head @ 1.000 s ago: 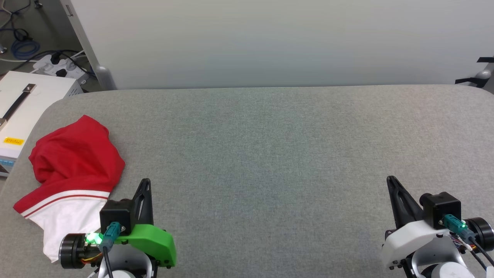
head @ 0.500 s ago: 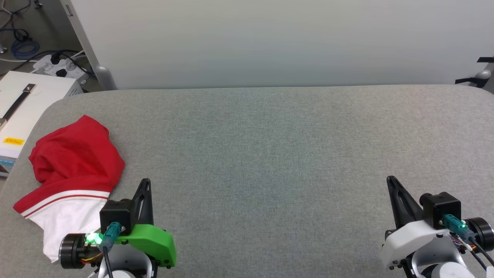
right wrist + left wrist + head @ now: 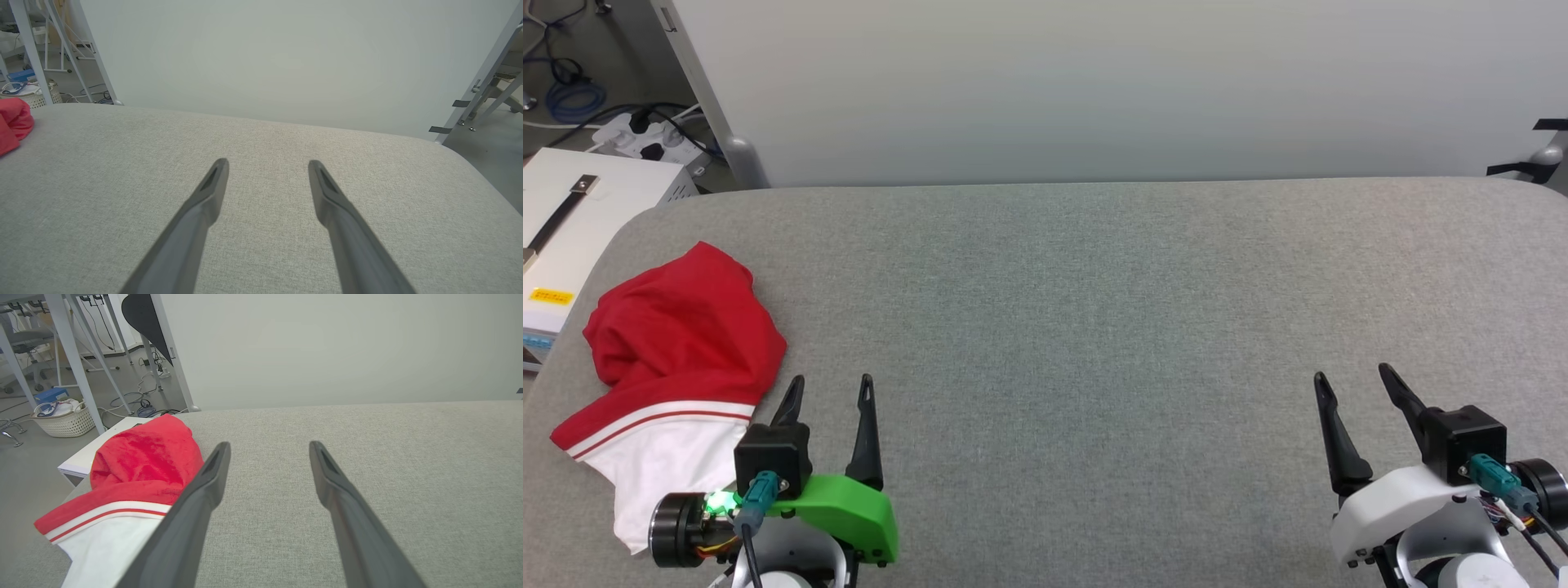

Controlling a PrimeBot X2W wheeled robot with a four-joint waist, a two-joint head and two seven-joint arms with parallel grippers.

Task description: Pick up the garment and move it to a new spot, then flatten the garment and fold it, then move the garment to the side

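Garment (image 3: pixel 678 327): red T-shirt with a white sleeve, crumpled at the left end of the grey padded table (image 3: pixel 1094 310).
Left gripper (image 3: pixel 832 380): fingers spread, empty, just beside the shirt.
Right gripper (image 3: pixel 1352 372): fingers spread, empty, well apart at the table's right.

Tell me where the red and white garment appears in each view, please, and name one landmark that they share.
Head view: the garment lies crumpled at the lower left, beside the left tool.
Left wrist view: the garment is at the left, partly behind that tool.
Right wrist view: the garment peeks in at the far left edge.
Shared landmark: the grey padded surface under it.
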